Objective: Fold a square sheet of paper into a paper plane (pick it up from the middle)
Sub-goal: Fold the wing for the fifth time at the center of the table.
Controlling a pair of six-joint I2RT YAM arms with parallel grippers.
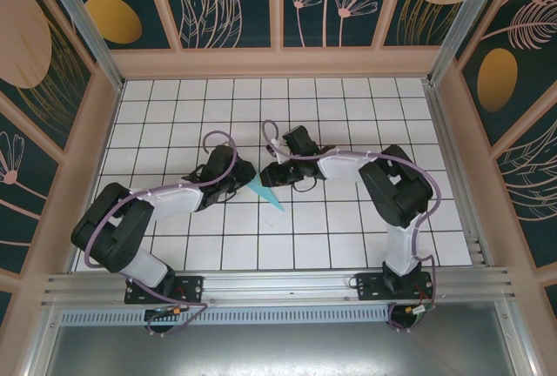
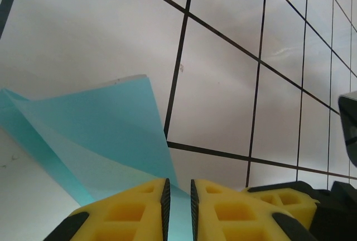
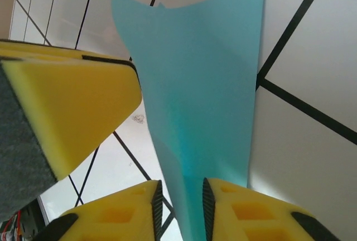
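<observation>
White gridded table (image 1: 348, 237) inside patterned walls, with both arms meeting at its middle. The left gripper (image 2: 178, 207) is part open around the paper plane (image 1: 268, 195), which fans out ahead of its fingertips and to their left. The right gripper (image 3: 179, 213), facing it, is still closing on the same paper, whose long axis runs straight out from its pads. Both are equally near. The pointed tip juts free just beside them, with bare tiles all around.
</observation>
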